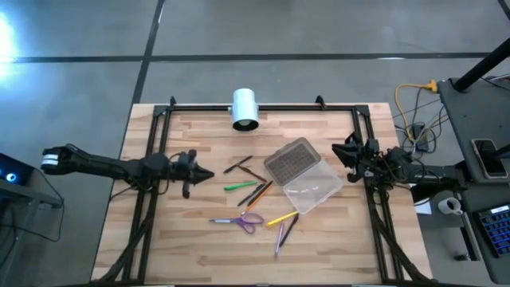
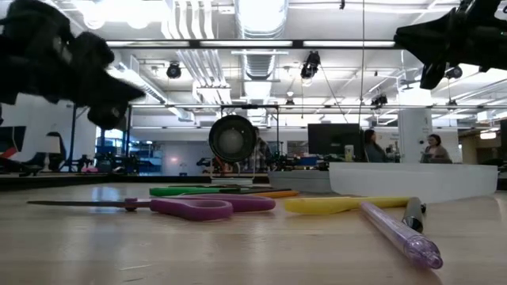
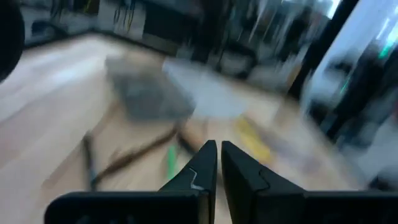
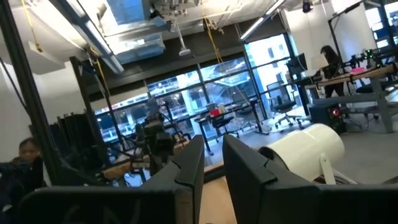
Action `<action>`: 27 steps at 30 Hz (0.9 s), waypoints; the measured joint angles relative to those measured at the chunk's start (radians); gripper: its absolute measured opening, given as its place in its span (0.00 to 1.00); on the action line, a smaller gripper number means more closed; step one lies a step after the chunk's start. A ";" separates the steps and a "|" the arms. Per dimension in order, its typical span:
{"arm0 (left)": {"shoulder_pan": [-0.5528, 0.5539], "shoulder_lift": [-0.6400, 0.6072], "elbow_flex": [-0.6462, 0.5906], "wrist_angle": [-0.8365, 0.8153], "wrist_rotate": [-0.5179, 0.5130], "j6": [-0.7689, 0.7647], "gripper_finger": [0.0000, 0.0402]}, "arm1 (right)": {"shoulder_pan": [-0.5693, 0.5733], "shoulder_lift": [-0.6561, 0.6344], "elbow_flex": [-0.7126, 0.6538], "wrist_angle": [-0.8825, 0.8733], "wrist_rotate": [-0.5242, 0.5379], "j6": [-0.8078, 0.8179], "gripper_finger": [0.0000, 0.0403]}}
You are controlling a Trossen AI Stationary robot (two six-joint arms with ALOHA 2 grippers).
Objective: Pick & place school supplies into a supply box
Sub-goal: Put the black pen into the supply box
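Note:
The school supplies lie loose on the wooden table: brown pencils (image 1: pixel 239 165), a green one (image 1: pixel 239 186), an orange one (image 1: pixel 259 194), a yellow one (image 1: pixel 281 218), a purple pen (image 1: pixel 278 237) and purple-handled scissors (image 1: pixel 241 221). To their right the clear supply box (image 1: pixel 316 188) rests open, its grey textured lid (image 1: pixel 290 159) flat on the table beside it. My left gripper (image 1: pixel 207 172) hovers left of the pencils, shut and holding nothing. My right gripper (image 1: pixel 341 149) hangs just right of the lid, its fingers a narrow gap apart. In the low view the scissors (image 2: pixel 198 207) and purple pen (image 2: pixel 400 233) lie nearest.
A white cylinder (image 1: pixel 245 108) lies at the table's far edge, on a black frame rail (image 1: pixel 207 107). More black rails run down the table's left and right sides. Bare wood (image 1: pixel 207 255) lies along the near edge. People sit in the room behind.

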 joint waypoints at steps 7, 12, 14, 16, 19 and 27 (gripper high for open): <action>0.000 -0.002 0.001 0.363 -0.037 -0.313 0.02 | 0.000 0.000 0.000 0.057 0.002 0.142 0.13; 0.000 -0.015 0.010 0.433 -0.152 -0.541 0.02 | 0.000 0.000 0.000 0.108 0.008 0.361 0.13; 0.000 -0.012 0.017 0.427 -0.182 -0.529 0.02 | 0.000 0.000 0.000 0.129 0.010 0.432 0.13; 0.000 -0.012 0.023 0.426 -0.207 -0.529 0.02 | 0.000 0.000 0.000 0.149 0.031 0.480 0.13; 0.000 0.001 0.045 0.426 -0.212 -0.539 0.02 | 0.000 0.001 0.000 0.181 0.055 0.509 0.13; 0.000 0.066 0.134 0.425 -0.253 -0.410 0.02 | 0.000 0.016 0.000 0.190 0.254 0.603 0.13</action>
